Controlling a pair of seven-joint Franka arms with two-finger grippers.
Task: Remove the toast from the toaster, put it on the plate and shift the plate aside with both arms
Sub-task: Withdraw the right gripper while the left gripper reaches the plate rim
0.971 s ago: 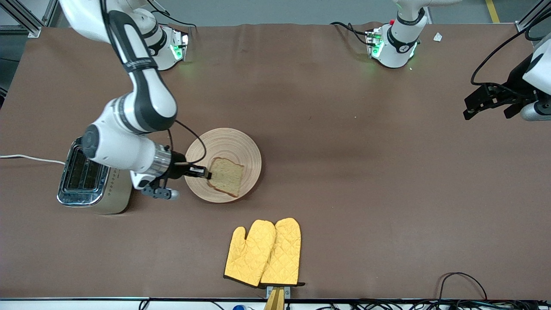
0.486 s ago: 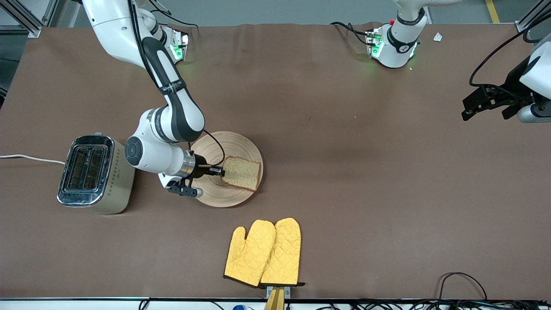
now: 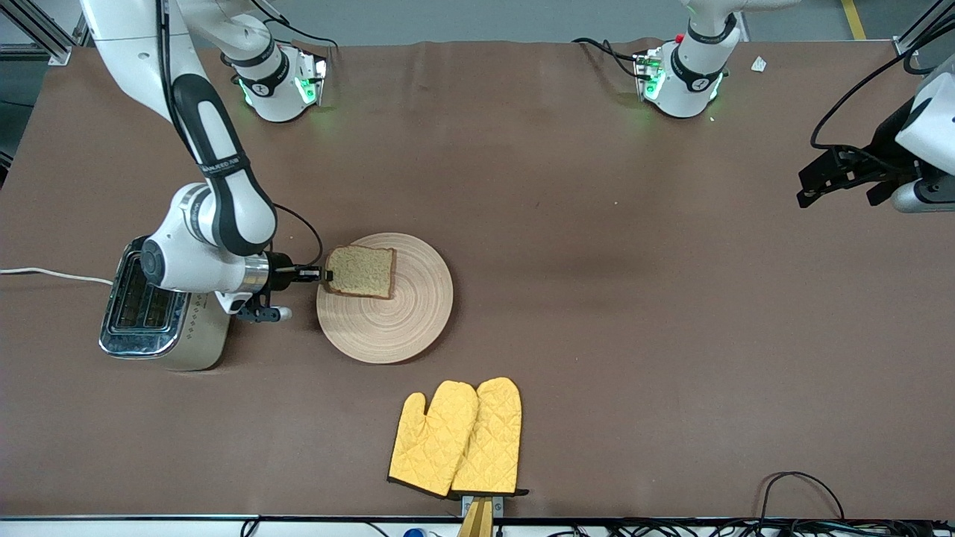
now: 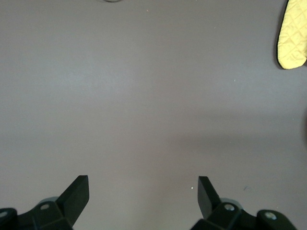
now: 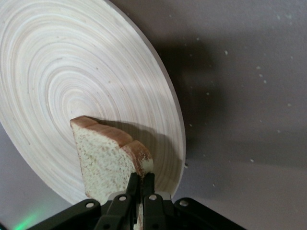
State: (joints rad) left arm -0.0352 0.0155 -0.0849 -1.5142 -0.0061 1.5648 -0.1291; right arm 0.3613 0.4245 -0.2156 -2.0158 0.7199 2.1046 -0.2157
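The toast (image 3: 362, 271) is a brown speckled slice held by its edge over the round tan wooden plate (image 3: 403, 321), above the plate's part nearest the toaster. My right gripper (image 3: 325, 274) is shut on the toast. In the right wrist view the toast (image 5: 103, 158) stands on edge between the fingers (image 5: 133, 184), with the plate (image 5: 72, 67) under it. My left gripper (image 3: 821, 183) is open and empty, up in the air at the left arm's end of the table; in the left wrist view it (image 4: 143, 191) shows mostly bare table.
A silver toaster (image 3: 160, 317) stands at the right arm's end, partly under the right wrist. Two yellow oven mitts (image 3: 459, 438) lie nearer the front camera than the plate; one mitt (image 4: 293, 36) shows in the left wrist view. A white cord (image 3: 45, 274) runs from the toaster.
My right gripper has drawn back toward the toaster with the toast, from over the plate's middle to over its edge. The left arm has barely moved.
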